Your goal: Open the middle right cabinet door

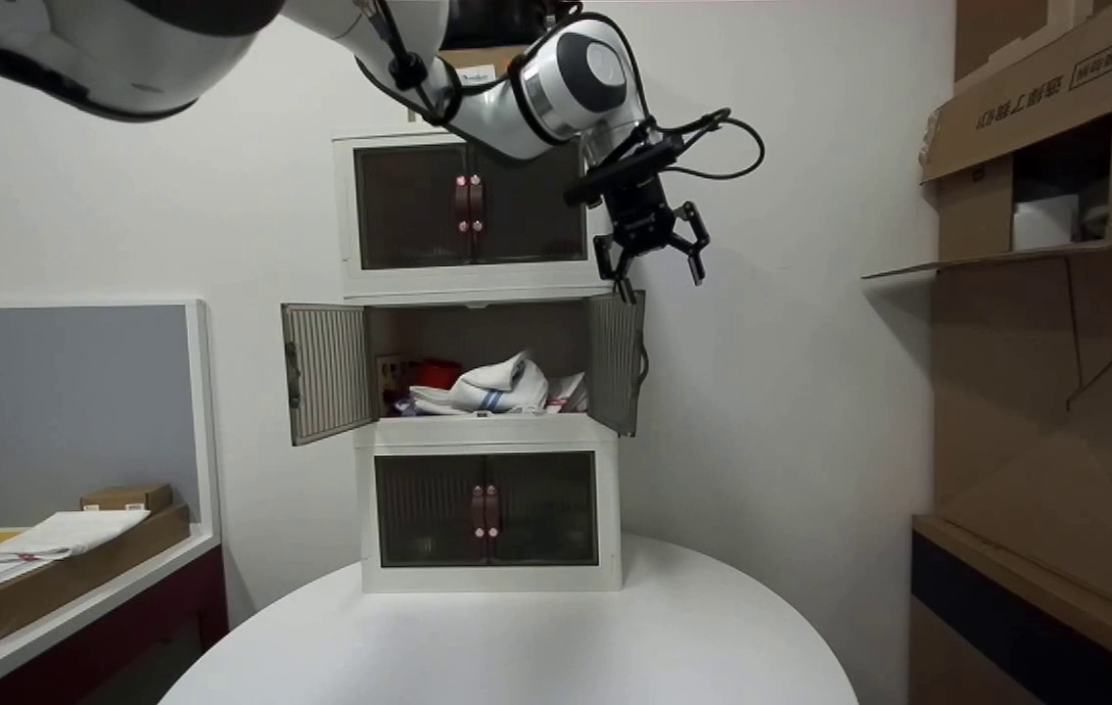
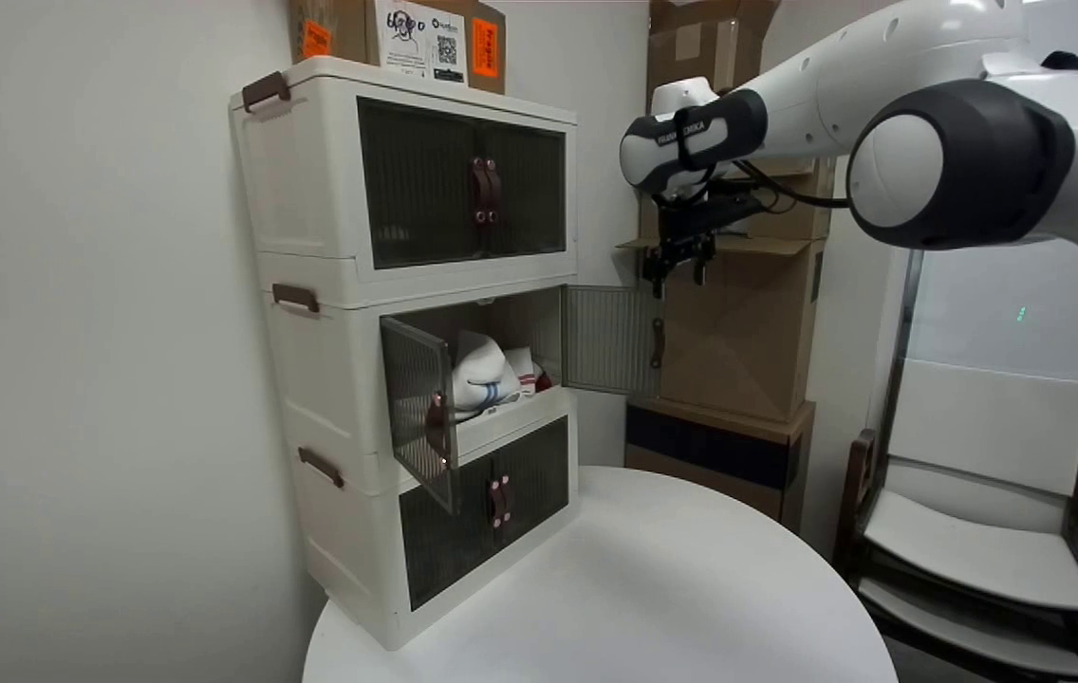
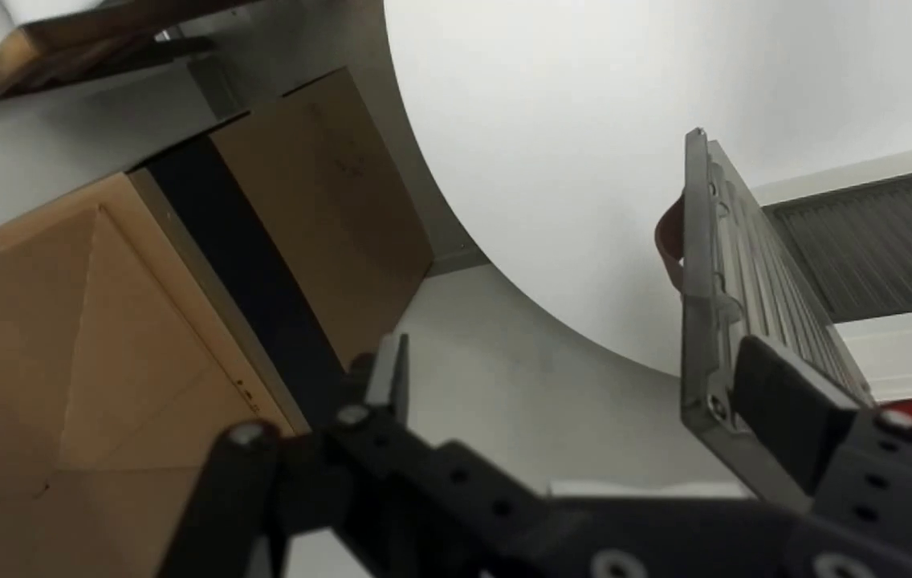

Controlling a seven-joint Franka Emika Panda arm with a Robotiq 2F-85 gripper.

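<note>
The middle right cabinet door is a grey ribbed panel with a brown handle, seen in both exterior views (image 1: 618, 362) (image 2: 607, 337). It stands swung wide open on its right-edge hinge. My gripper is above and beside its top edge in both exterior views (image 1: 662, 284) (image 2: 679, 283). In the wrist view my gripper (image 3: 572, 361) is open with nothing between its fingers but the door's top free corner near one finger. That finger is over the inner face of the door (image 3: 753, 265); I cannot tell if it touches.
The twin middle left door (image 1: 329, 372) also stands open. A white towel (image 1: 507, 384) and a red item (image 1: 437, 373) lie inside the middle tier. The upper (image 1: 414, 208) and lower (image 1: 431, 509) doors are shut. Cardboard boxes (image 1: 1055, 392) stand to the right of the round white table (image 1: 517, 646).
</note>
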